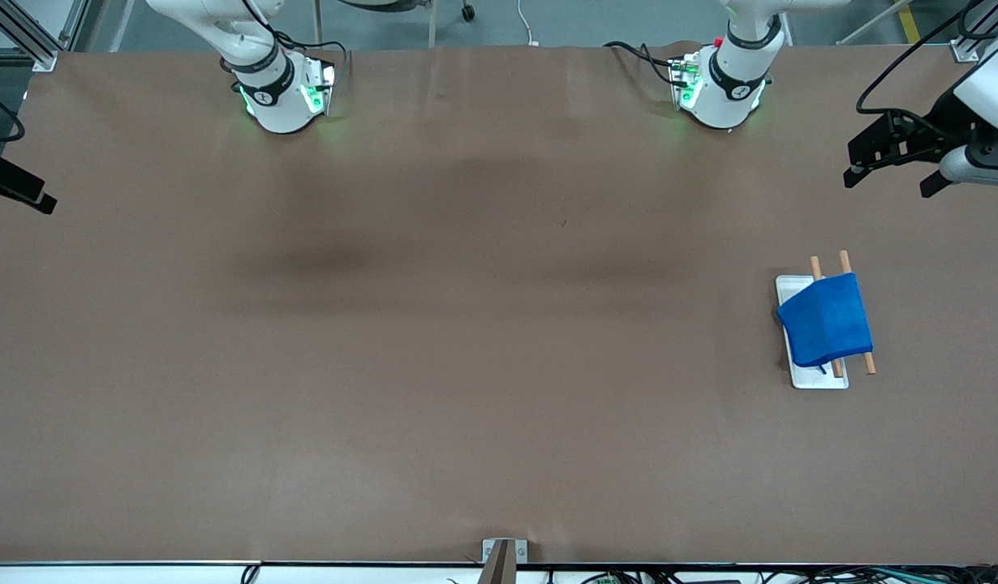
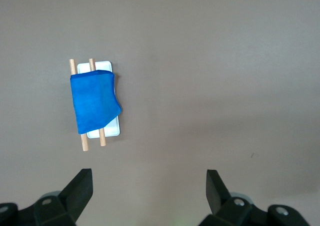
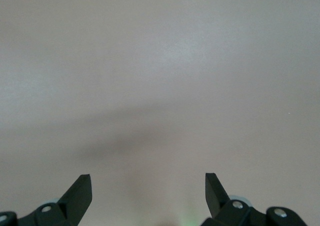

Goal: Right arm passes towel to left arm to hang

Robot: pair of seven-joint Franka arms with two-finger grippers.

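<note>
Bright blue soft cloth towel point(image 1: 825, 319) already draped over two wooden rods point(image 1: 856, 312) on white rack tray point(image 1: 815, 380), near left arm's end of table. Looks done. Left gripper point(image 2: 147, 186) up high, fingers wide, empty. Right gripper point(image 3: 148, 186) wide, empty too. Next: prob. nothing, just park both arms.

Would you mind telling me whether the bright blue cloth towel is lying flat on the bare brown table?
No, the bright blue cloth towel is draped over two wooden rods above a white rectangular tray.
</note>
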